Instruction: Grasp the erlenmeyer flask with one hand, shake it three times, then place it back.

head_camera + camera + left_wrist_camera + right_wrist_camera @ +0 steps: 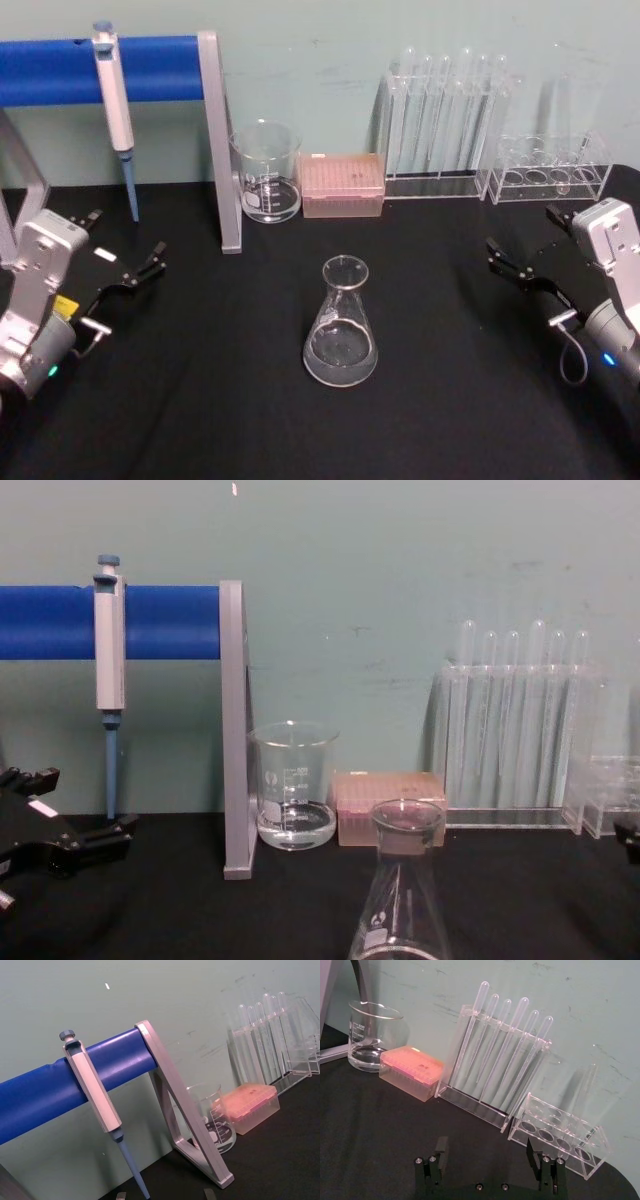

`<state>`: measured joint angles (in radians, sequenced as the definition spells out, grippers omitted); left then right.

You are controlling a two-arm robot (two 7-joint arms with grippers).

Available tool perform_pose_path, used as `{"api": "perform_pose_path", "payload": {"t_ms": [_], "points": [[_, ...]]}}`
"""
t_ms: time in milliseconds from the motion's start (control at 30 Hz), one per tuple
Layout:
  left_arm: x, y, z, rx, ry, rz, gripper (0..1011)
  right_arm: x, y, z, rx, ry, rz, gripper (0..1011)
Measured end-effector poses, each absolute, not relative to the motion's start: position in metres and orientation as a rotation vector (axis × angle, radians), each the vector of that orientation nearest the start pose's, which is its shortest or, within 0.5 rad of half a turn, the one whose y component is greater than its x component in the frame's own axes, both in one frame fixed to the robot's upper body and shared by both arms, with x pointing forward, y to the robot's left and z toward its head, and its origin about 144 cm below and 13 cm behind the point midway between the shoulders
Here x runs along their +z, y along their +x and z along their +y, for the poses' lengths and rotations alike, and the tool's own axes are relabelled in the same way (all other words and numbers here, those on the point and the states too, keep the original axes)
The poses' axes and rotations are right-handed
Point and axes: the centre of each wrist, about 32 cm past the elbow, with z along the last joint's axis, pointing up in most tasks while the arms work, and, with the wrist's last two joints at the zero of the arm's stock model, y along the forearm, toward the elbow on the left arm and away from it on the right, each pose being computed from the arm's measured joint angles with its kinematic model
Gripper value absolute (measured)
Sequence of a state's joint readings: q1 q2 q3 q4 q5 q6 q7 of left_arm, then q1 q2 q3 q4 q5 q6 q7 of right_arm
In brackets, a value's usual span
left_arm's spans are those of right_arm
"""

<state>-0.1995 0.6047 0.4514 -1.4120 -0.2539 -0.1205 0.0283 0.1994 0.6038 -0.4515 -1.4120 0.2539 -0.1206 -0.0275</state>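
On table [200, 400], erlenmeyer flask [341, 335], perhaps part-filled.

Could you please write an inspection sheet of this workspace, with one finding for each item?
Surface: black cloth, lying flat.
Job's things: erlenmeyer flask upright at the centre, untouched.
Clutter: beaker, pink tip box, pipette rack and tube rack along the back; pipette hanging on the blue bar.
Grippers: left gripper open, raised at the left; right gripper open, raised at the right; both apart from the flask.
Cables: grey cable looped at the right wrist.
Surroundings: pale green wall; nothing else seen.
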Motion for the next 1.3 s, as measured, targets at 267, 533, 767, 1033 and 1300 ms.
{"api": "perform_pose_path", "payload": {"t_ms": [267, 533, 767, 1033, 1300], "points": [[1.140, 0.489, 0.310, 1.248, 0.304, -0.285, 1001, 1.140, 0.489, -0.310, -1.248, -0.304, -0.285, 1000], [1.140, 0.489, 0.310, 1.248, 0.304, -0.285, 1001, 1.140, 0.489, -0.310, -1.248, -0.304, -0.285, 1000], [1.140, 0.489, 0.310, 1.248, 0.304, -0.285, 1001, 1.140, 0.489, -0.310, -1.248, -0.304, -0.285, 1000], [1.140, 0.489, 0.310, 1.248, 0.304, -0.285, 1001, 1.144, 0.489, -0.315, -1.240, -0.286, -0.285, 1000], [1.140, 0.489, 0.310, 1.248, 0.304, -0.285, 1001, 1.154, 0.481, -0.321, -1.174, -0.197, -0.240, 1000]]}}
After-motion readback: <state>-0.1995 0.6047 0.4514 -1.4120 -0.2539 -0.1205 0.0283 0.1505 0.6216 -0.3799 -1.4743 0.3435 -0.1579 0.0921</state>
